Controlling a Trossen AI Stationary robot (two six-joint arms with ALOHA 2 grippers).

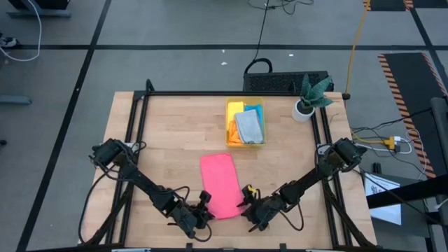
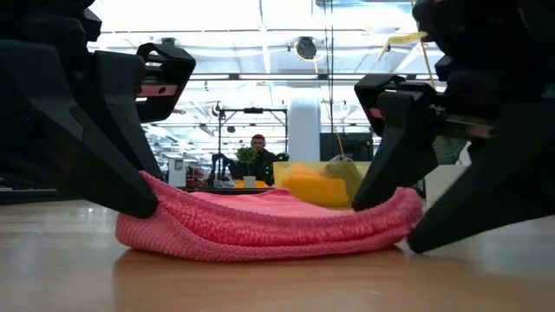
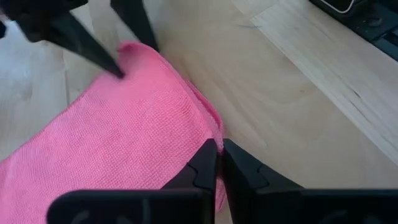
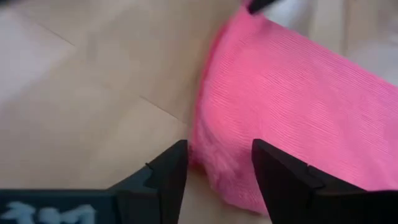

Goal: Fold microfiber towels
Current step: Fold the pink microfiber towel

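Pink towel (image 1: pixel 218 185) between both grippers, yellow bin (image 1: pixel 246 123) beyond.

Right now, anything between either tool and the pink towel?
Nothing visible. Both tools are at the pink towel's near corners: left tool shut on its edge, right tool open astride its corner.

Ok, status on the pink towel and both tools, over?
Left tool shut on pink towel corner. Right tool open, straddling the other near corner. Towel flat on table, folded in half. Nothing in the way.
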